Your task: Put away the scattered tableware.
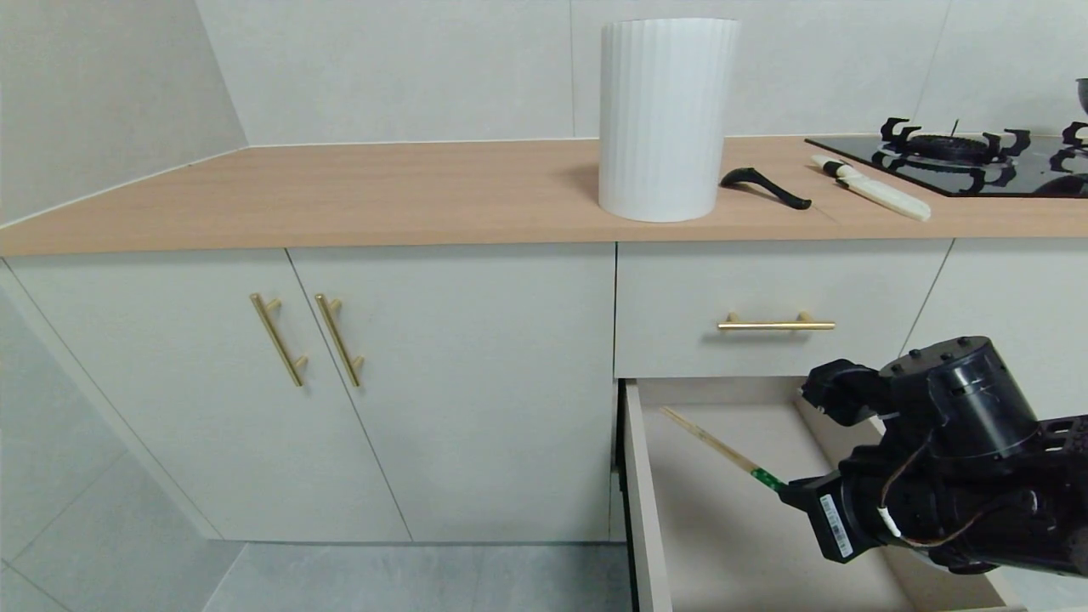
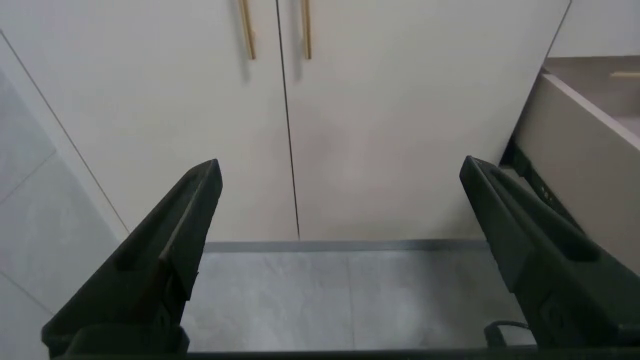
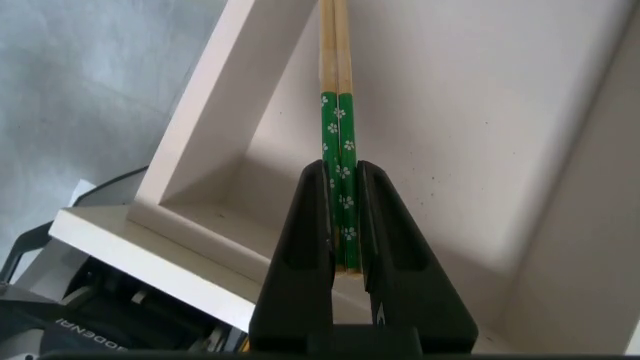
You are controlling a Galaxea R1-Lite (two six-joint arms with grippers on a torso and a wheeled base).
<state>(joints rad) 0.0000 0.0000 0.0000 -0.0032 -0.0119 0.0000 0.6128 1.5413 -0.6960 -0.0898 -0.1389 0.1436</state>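
Holding a pair of wooden chopsticks by their green-patterned ends, the right gripper has its fingers clenched on them above the open drawer. The sticks slant over the drawer's inside, with their bare tips toward its back left corner. Whether they touch the drawer floor cannot be told.

The left gripper hangs left of the drawer, before the cabinet doors, fingers spread with nothing between them.

On the countertop above the drawer stands a white ribbed container, and beside it lie a black-handled utensil and a white knife.
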